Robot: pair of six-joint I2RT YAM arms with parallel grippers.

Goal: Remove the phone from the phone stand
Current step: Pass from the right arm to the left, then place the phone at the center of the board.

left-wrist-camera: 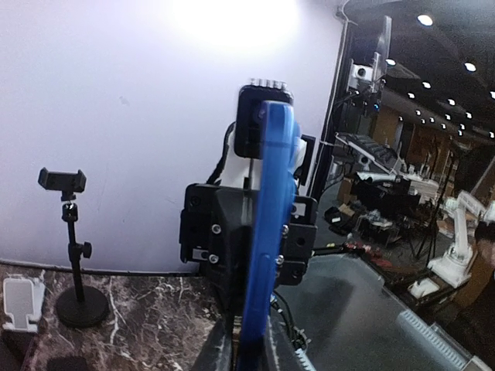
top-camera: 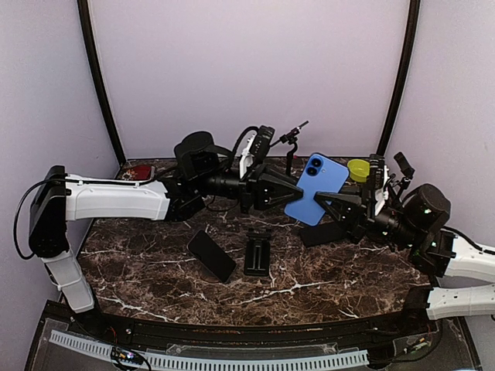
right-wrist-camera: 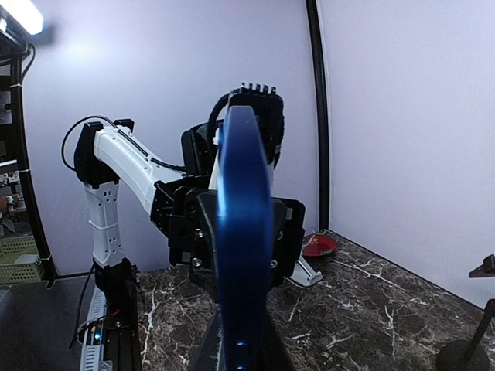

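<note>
1. The blue phone (top-camera: pixel 317 184) is held up between the two pincers and is already clear of the black stand (top-camera: pixel 257 253), which lies on the table (top-camera: pixel 155 270) below them
2. The left pincer (top-camera: pixel 297 193) and right pincer (top-camera: pixel 323 204) each look clamped on the phone, meeting nose to nose
3. Next, I'd judge, one pincer must let go so the other can set the phone down
4. Both arms reach inward, roughly level
</note>
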